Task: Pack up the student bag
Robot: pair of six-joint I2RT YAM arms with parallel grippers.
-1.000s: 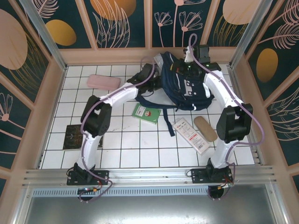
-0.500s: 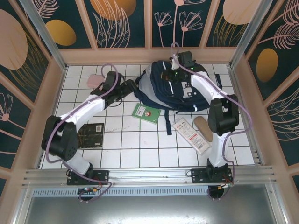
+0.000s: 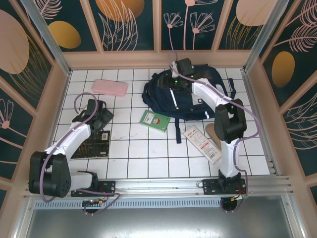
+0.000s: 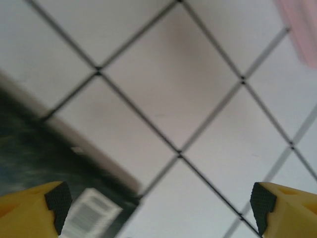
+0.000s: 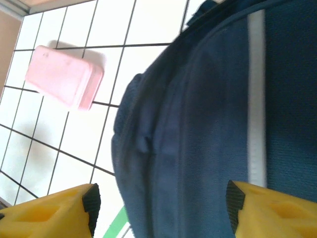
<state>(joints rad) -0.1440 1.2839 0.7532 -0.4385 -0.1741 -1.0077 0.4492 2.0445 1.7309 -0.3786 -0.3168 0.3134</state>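
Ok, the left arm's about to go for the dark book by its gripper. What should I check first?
1. The left gripper is open and empty: ok.
2. It is centred over the dark book: not ok; mostly bare tile under it, with the book's edge off to one side.
3. The right gripper is open and holds nothing, above the student bag: ok.
4. A bag pocket is open to receive: cannot tell; the zip line in the right wrist view looks shut.
5. The pink case lies apart from the left gripper: ok.
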